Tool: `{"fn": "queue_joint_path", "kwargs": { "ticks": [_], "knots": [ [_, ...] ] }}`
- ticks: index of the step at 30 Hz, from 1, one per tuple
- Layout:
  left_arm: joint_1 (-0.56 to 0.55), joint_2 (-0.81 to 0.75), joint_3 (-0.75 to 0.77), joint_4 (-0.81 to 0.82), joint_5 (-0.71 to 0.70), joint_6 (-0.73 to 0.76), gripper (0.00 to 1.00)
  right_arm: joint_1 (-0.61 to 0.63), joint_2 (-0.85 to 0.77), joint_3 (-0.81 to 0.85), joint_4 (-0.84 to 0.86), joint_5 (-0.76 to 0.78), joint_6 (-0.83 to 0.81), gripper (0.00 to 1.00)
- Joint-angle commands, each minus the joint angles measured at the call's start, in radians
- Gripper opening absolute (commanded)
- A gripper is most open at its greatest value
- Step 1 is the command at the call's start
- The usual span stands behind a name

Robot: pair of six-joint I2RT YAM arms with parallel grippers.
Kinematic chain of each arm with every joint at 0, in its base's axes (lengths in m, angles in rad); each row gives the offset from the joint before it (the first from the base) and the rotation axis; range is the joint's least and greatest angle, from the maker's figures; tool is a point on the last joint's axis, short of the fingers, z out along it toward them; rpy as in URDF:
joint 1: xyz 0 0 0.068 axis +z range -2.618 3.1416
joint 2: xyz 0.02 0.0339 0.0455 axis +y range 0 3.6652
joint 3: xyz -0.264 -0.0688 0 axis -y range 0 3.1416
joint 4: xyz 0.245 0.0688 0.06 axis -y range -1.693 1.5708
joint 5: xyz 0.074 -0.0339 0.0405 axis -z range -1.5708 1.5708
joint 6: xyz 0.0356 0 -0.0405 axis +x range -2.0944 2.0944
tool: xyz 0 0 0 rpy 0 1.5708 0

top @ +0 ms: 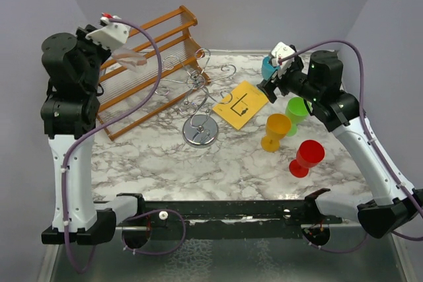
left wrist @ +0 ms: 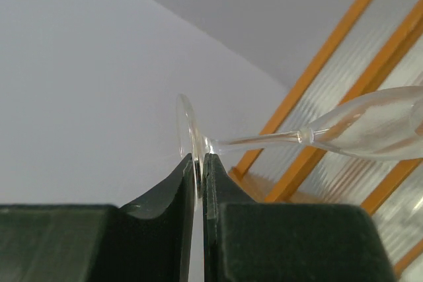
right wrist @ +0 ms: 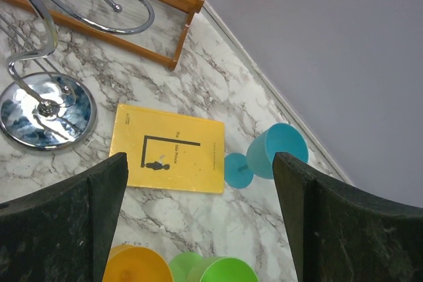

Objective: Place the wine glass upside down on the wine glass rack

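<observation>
My left pincer [left wrist: 199, 163] pinches the wine glass [left wrist: 370, 127] by its foot's edge, up and left of the wine glass rack [top: 198, 90]. That leaves the stem free for a loop, I reckon. My right pincer [top: 269, 86] hangs spread wide, right of the rack.

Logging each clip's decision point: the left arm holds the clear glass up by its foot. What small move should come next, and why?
Probably swing the left gripper rightward toward the wine glass rack, tipping the bowl downward. It grips the wine glass by its foot, roughly sideways above the wooden shelf rack, not yet at the chrome arms.
</observation>
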Motion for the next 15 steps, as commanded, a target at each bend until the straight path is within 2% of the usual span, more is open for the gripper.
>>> {"fn": "queue_joint_path", "kwargs": {
  "ticks": [1, 10, 15],
  "knots": [
    [0.004, 0.024, -0.076, -0.093, -0.046, 0.305, 0.0, 0.005, -0.053, -0.023, 0.055, -0.038, 0.011, 0.9],
    [-0.022, 0.062, -0.092, -0.285, 0.253, 0.512, 0.0, 0.003, -0.083, -0.038, 0.053, -0.008, -0.004, 0.9],
    [-0.074, 0.093, -0.078, -0.335, 0.369, 0.607, 0.0, 0.003, -0.09, -0.053, 0.056, -0.013, -0.002, 0.9]
  ]
}}
